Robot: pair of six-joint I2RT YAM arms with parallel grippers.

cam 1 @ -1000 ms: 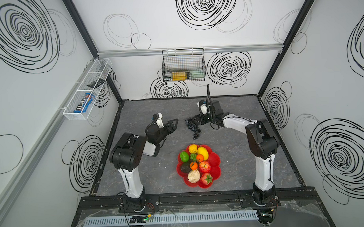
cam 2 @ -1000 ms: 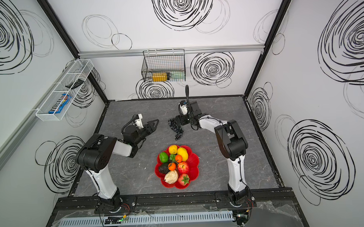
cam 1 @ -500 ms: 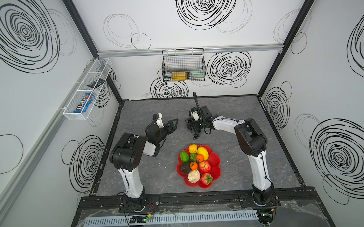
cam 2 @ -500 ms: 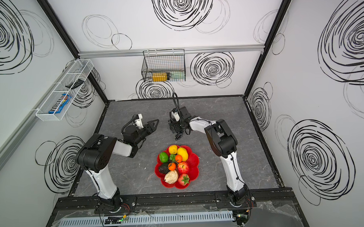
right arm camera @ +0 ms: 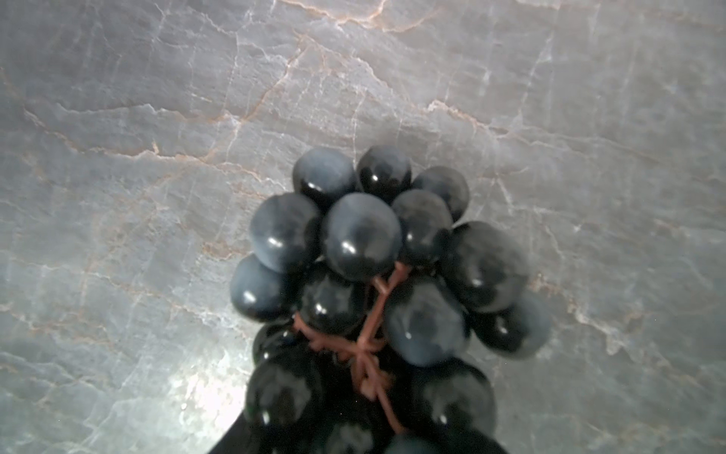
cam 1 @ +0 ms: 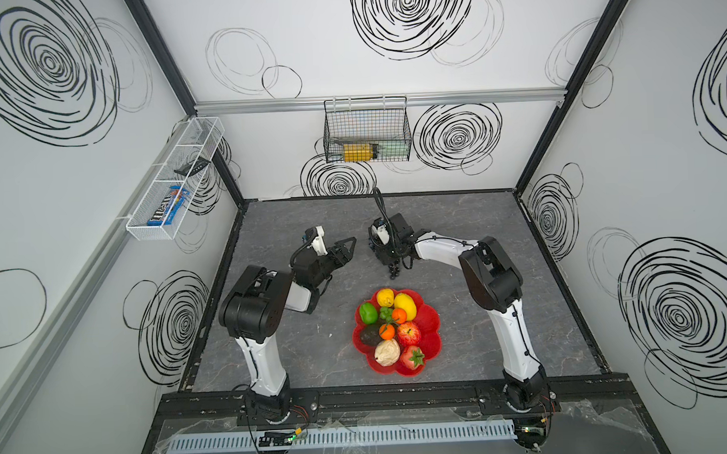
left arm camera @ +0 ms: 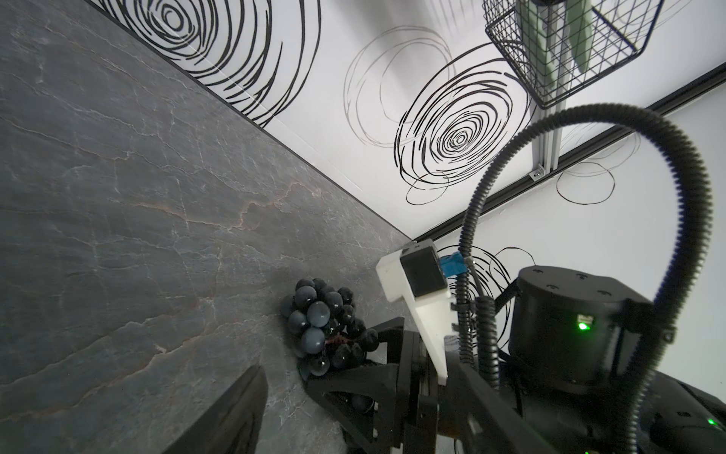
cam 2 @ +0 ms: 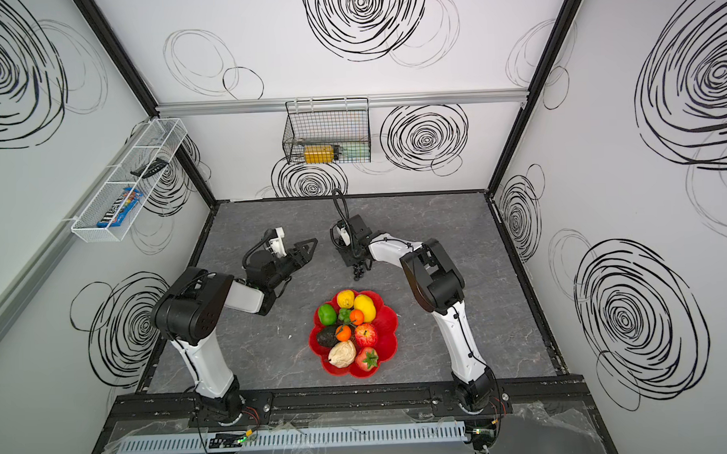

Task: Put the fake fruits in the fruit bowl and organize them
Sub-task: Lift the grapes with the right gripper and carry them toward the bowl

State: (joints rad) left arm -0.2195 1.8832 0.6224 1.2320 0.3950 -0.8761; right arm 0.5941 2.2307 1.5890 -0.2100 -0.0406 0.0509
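Observation:
A bunch of black grapes (right arm camera: 377,267) fills the space between the jaws of my right gripper (cam 1: 392,265), which is shut on it by its brown stem. In both top views the grapes (cam 2: 358,273) hang under that gripper, behind the red fruit bowl (cam 1: 431,329). The bowl holds two lemons (cam 1: 405,306), a lime (cam 1: 368,313), two oranges (cam 1: 386,331), an apple (cam 1: 409,333), an avocado (cam 1: 369,338), a beige lumpy fruit (cam 1: 387,352) and a strawberry (cam 1: 413,357). My left gripper (cam 1: 350,247) stands open and empty, left of the grapes (left arm camera: 320,326).
A black wire basket (cam 1: 367,132) with a yellow container hangs on the back wall. A white mesh basket (cam 1: 173,180) with a blue packet hangs on the left wall. The right arm's cable loop (left arm camera: 589,165) rises close in front of the left wrist camera.
My right gripper moved left over the grapes and closed on them. The left arm has stayed where it was.

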